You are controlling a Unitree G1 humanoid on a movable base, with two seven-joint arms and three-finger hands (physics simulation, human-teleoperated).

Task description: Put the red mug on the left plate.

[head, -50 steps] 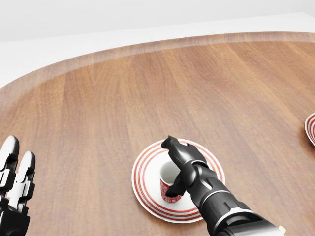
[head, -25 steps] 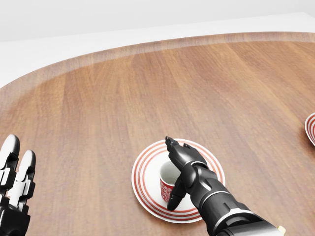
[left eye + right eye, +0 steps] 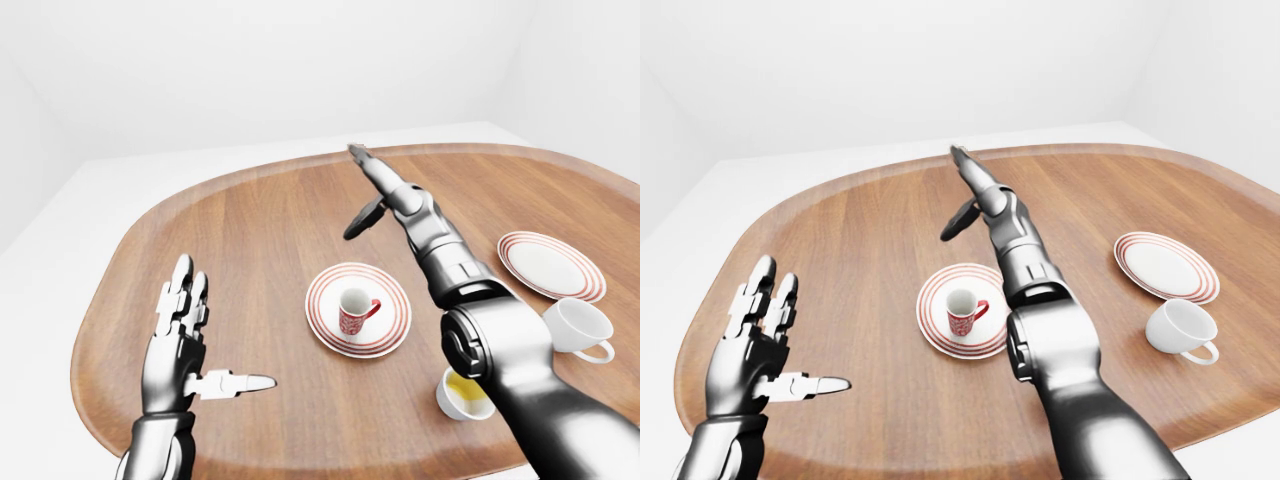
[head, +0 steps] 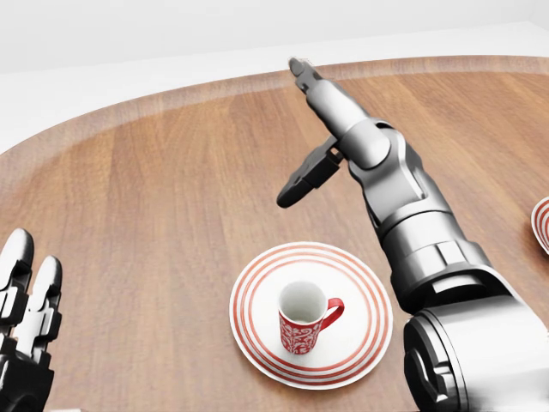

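mug [image 4: 302, 329] is seen upright at the centre of the left plate [image 4: 364, 348], its handle turned to 3 o'clock in the head view. right hand [image 4: 316, 120] is raised at 12 o'clock from the mug, fingers spread, nothing held. left hand [image 3: 758, 352] is held open and empty at 9 o'clock. a second plate [image 3: 1167, 267] and white cup [image 3: 1180, 328] are seen at 3 o'clock.

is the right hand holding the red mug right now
No, the right hand is open and raised clear of the red mug, which stands alone on the left plate.

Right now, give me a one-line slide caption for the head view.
Red mug stands upright on the left plate; right hand open above the table, clear of it.
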